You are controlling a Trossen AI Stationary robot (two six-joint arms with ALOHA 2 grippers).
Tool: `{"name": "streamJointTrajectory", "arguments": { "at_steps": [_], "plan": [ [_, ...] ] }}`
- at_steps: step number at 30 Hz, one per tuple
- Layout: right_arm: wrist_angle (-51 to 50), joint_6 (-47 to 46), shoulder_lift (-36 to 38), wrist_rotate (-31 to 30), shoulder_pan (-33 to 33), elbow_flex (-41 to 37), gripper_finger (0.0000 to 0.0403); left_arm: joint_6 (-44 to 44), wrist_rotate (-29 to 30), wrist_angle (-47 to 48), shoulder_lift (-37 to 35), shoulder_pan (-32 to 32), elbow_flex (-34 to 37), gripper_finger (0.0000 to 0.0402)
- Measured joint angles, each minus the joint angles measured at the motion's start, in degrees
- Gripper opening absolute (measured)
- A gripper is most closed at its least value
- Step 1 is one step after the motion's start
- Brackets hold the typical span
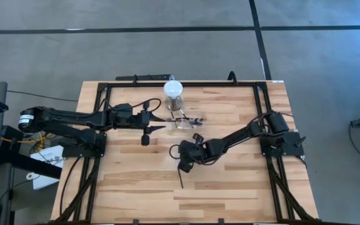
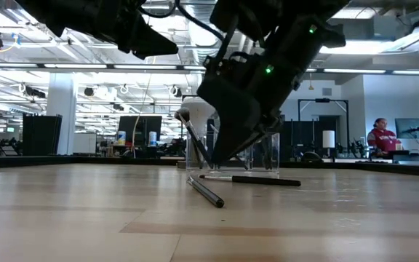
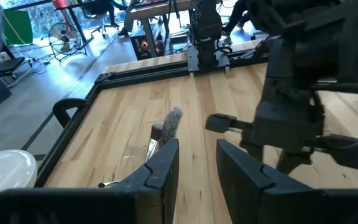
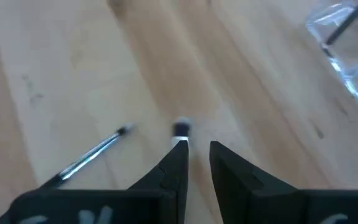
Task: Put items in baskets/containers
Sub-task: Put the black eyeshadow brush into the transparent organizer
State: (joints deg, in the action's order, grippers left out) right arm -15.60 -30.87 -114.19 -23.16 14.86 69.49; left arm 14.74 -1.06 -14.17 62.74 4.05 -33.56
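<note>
The right tool [image 4: 194, 152] hangs released just above the surface [image 1: 230, 187], a makeup brush [image 4: 92, 155] lying beside it, near the clear container [image 4: 347, 56]. The left tool [image 3: 194, 165], also unclenched, waits nearby. Light, slim and likely slippery, the brush is best pinched mid-handle.

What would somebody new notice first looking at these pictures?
Probably the two dark arms meeting at mid-table: the right end effector sits low over the wood, with a makeup brush just ahead of its open fingers. The left end effector is held beside the clear container, a fluffy brush below its fingers. Behind stands a grey cylinder with a white top.
</note>
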Motion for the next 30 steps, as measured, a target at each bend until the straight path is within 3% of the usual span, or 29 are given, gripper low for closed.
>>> {"name": "streamJointTrajectory", "arguments": {
  "at_steps": [3,7,14,19,24,30],
  "plan": [
    [-0.29,-0.13,0.00,1.42,-0.53,0.03,0.0059,0.00,0.00,0.00,0.00,0.00,0.00,0.0104],
    [-3.68,-0.84,0.39,9.14,-1.31,2.72,0.0059,0.00,0.00,0.01,0.00,0.00,0.00,0.0104],
    [-23.98,5.25,1.90,17.39,-2.00,14.58,0.0059,0.00,-0.01,-0.07,0.00,0.00,0.00,0.0104],
    [-36.71,7.10,2.25,18.52,-1.41,20.19,0.0059,0.00,-0.02,-0.44,0.00,0.00,0.00,0.0104],
    [-35.91,14.09,1.93,18.71,-1.36,20.49,0.0059,0.01,-0.01,-0.77,0.00,0.01,0.00,0.0104],
    [-37.41,10.15,2.12,18.52,-2.00,20.52,0.0059,0.00,0.00,-0.74,0.00,0.00,0.00,0.0104]
  ]
}}
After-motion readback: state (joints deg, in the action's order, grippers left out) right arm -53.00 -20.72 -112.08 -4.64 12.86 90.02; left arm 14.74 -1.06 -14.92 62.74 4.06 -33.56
